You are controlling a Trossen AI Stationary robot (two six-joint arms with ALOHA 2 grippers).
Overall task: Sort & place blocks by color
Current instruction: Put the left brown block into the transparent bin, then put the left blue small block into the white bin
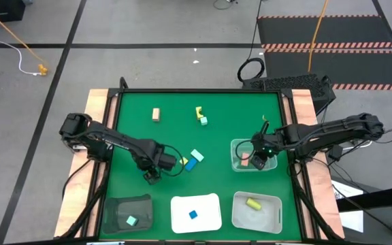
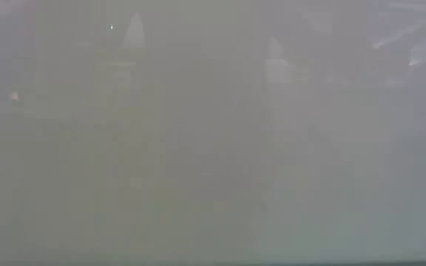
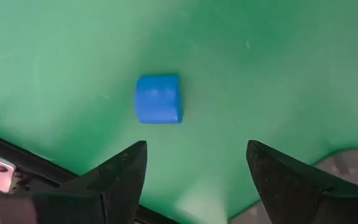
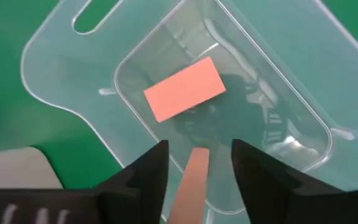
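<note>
left tool: fingers spread apart, gripping nothing, low over the green desk left of centre in the high view; a small blue block with one rounded end lies on the cloth just ahead of the open fingers, not touching them.
right tool: over the clear plastic bin on the right side of the desk, fingers opening around a thin salmon-pink bar that stands upright between them.
inside that bin: a flat salmon-pink rectangular block lies on the bottom, just beyond the upright bar.
centre of desk: a pale mint block beside a blue one, with a small yellow piece near the left tool.
far side of desk: a tan wooden block alone; a yellow block touching a pale mint cube.
near edge, left: dark grey tray with a pale mint cube.
near edge, middle: white tray with a blue cube.
near edge, right: clear tray with a yellow cylinder.
low view: fogged grey, nothing legible.
</note>
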